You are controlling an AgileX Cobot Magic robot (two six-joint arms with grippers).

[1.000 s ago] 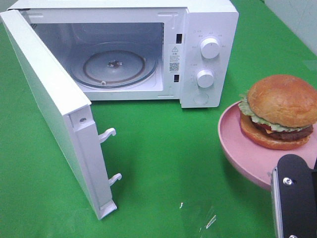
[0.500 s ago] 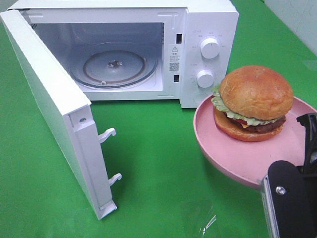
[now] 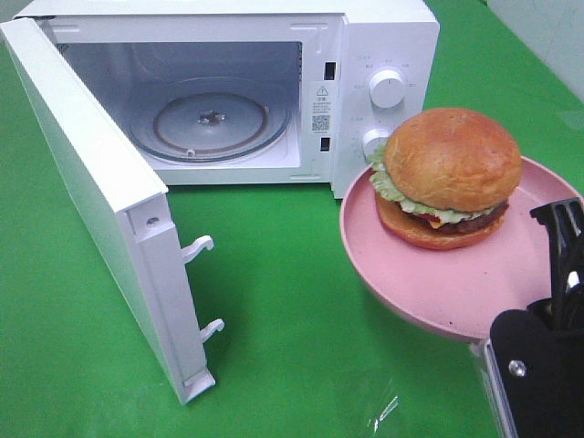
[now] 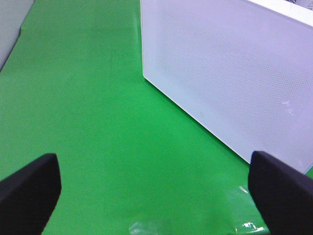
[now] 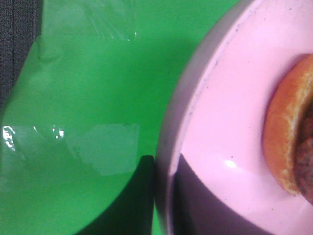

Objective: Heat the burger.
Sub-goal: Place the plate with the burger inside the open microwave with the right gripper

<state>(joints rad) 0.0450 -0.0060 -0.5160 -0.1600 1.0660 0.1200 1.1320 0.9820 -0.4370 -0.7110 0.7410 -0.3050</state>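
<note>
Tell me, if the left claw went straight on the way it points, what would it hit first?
Most likely the green cloth: the open left gripper angles down toward it. The white outer face of the microwave door stands close beside that line, though depth is unclear.

Noted: burger [image 3: 452, 157] bun glossy and smooth. Pink plate [image 3: 429, 287] smooth, faint sheen, looks plastic. White microwave [image 3: 388, 41] casing satin; its door [image 4: 220, 63] finely dotted. Clear glass turntable [image 3: 208, 119]. Green cloth [image 3: 301, 292] matt, with shiny clear tape [image 5: 100, 147]. My left gripper [image 4: 155, 193] matt black.
</note>
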